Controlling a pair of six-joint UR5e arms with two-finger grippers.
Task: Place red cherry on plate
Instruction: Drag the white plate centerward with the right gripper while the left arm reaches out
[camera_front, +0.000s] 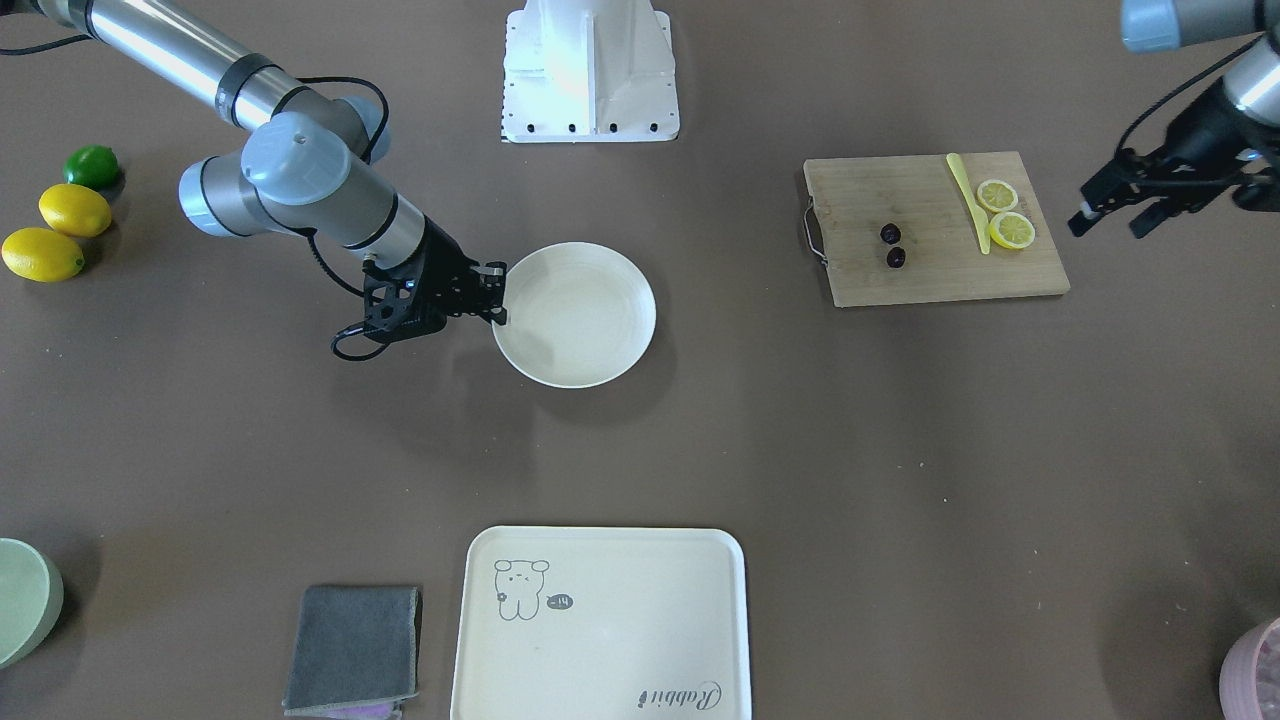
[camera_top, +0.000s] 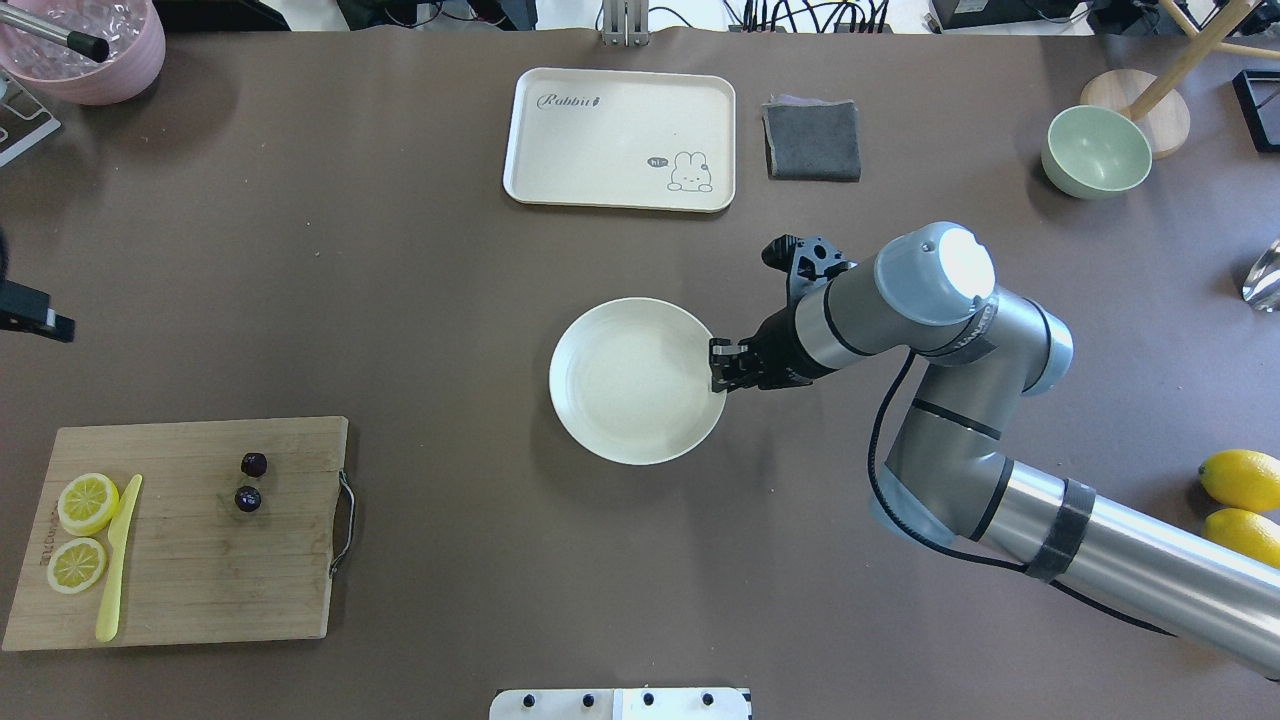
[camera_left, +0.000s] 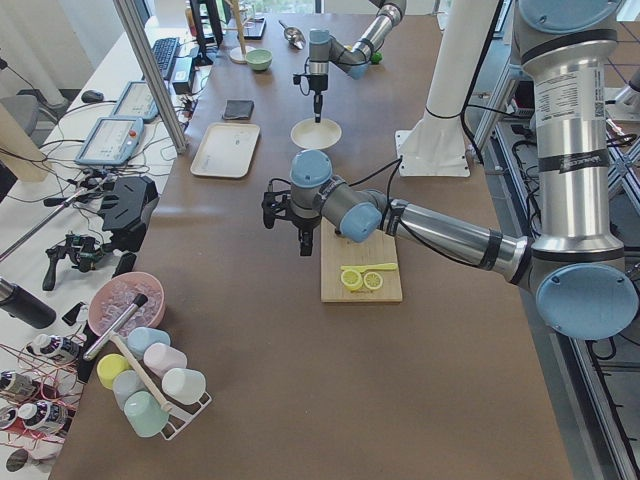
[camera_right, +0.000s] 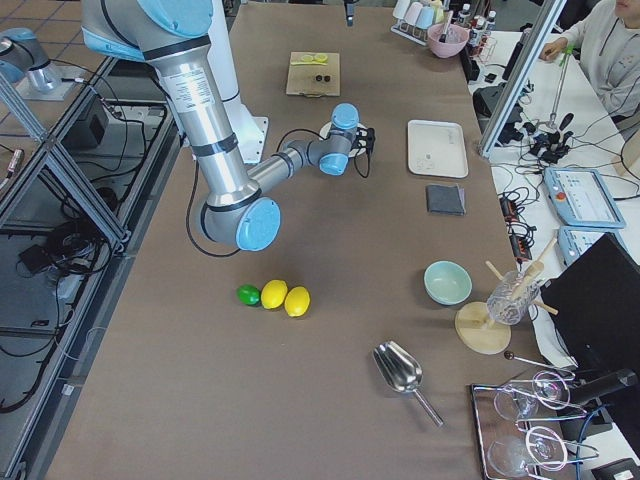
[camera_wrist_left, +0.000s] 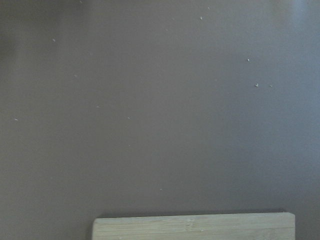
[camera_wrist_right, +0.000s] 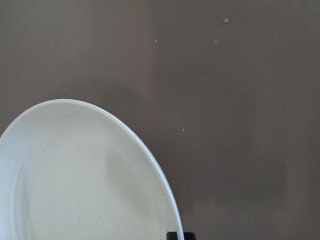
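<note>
Close to the robot, a flat wooden cutting board (camera_top: 200, 560) holds the pair of tiny dark red cherries (camera_top: 247, 498), apart from two yellow lemon slices (camera_top: 88, 503). The left gripper (camera_front: 1108, 228) hangs beside the board's lemon end, fingers spread apart. Farther out sits the round cream-white plate (camera_top: 630, 390), well apart from the cherries. The right gripper (camera_top: 722, 368) is at its rim; it pinches it. Farthest lies a cream tray (camera_top: 600, 150).
</note>
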